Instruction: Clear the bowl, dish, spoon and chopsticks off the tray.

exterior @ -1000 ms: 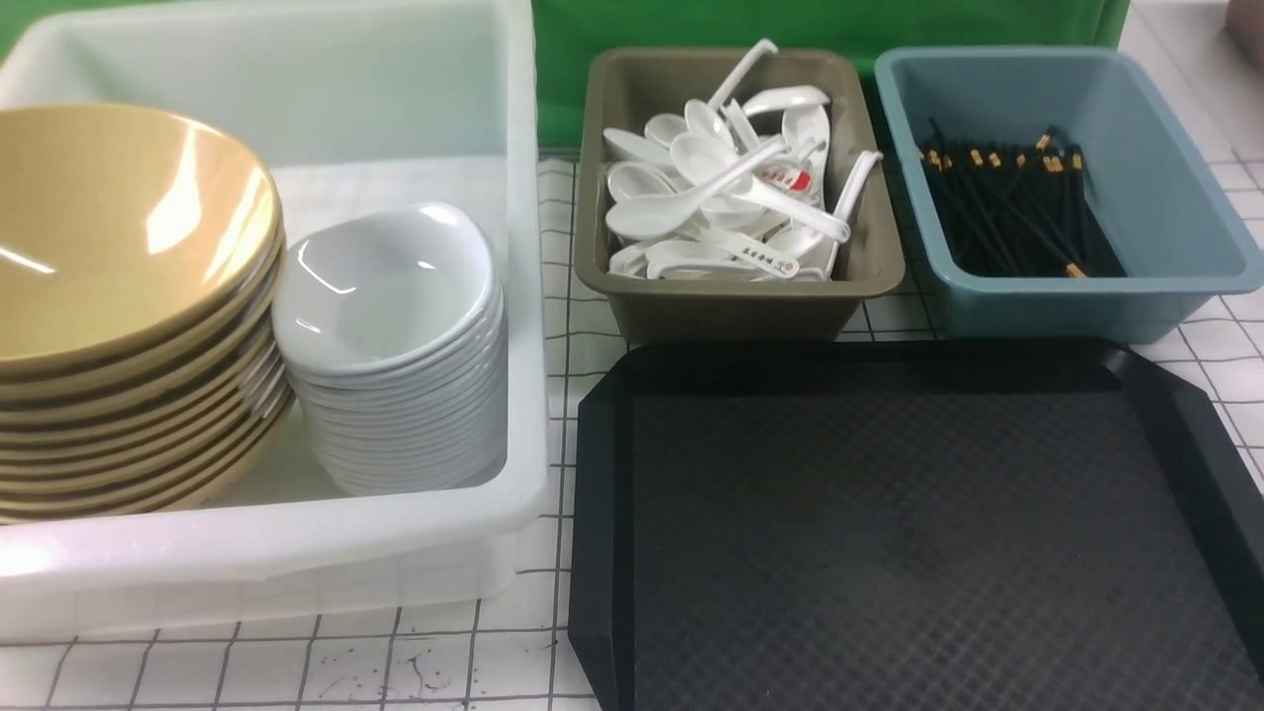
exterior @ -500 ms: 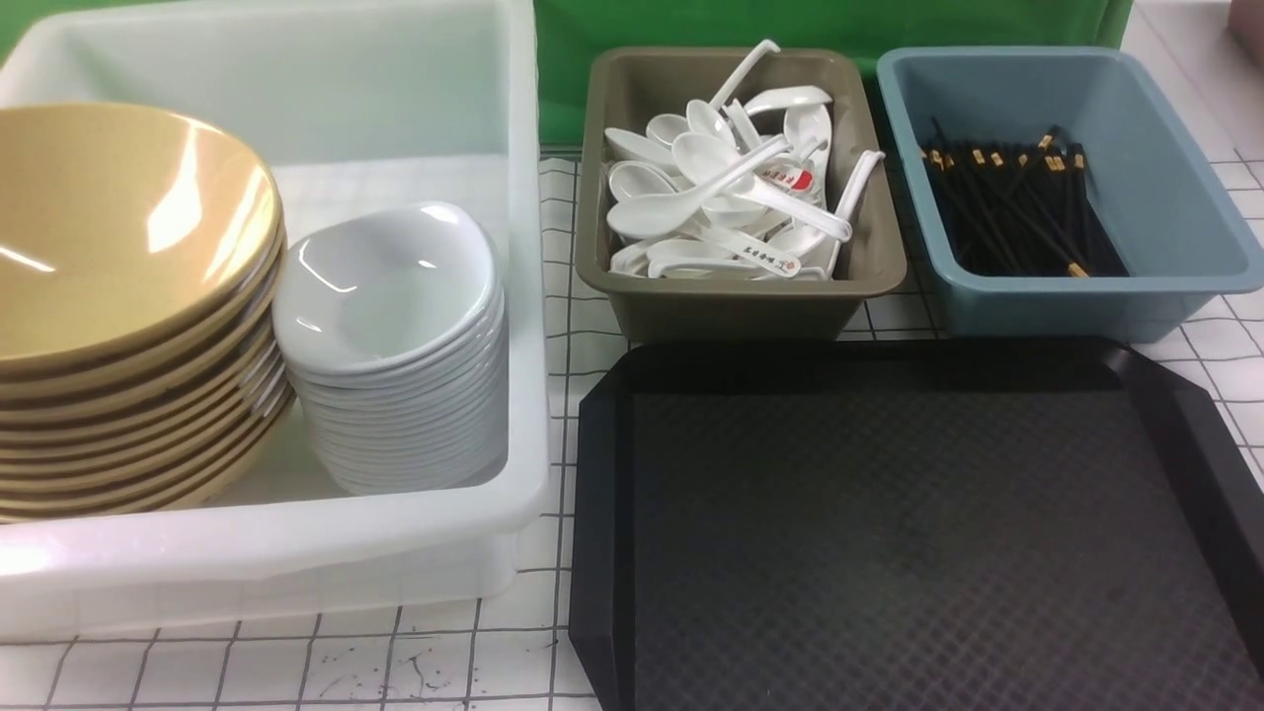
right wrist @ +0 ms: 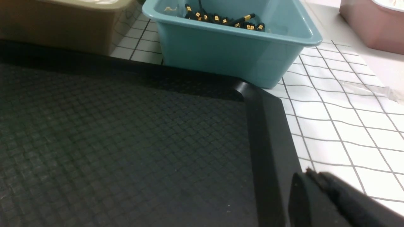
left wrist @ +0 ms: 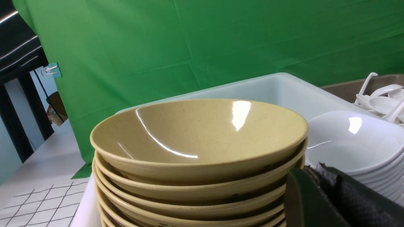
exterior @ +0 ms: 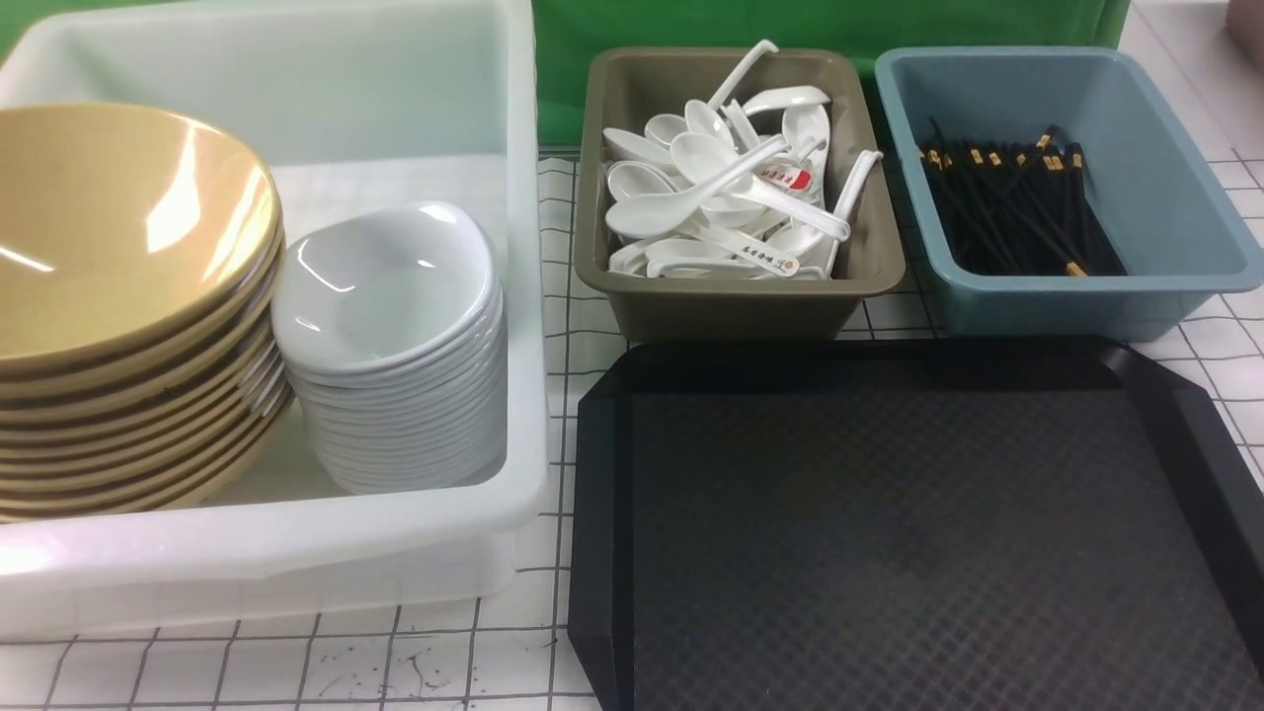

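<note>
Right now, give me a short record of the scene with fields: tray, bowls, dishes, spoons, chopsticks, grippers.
tray: black, nothing on the part in view
bowls: yellow stack in the white bin
dishes: white stack beside the bowls, same bin
spoons: white, piled in the olive tub
chopsticks: black, in the blue tub
left gripper: shut, near the bowl stack, holding nothing visible
right gripper: shut, by the tray's rim

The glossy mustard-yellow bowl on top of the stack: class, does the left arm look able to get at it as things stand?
Probably yes. The glossy mustard-yellow bowl tops its stack in the white plastic tub, nothing covers it, and the left pincer sits shut beside its rim.
</note>
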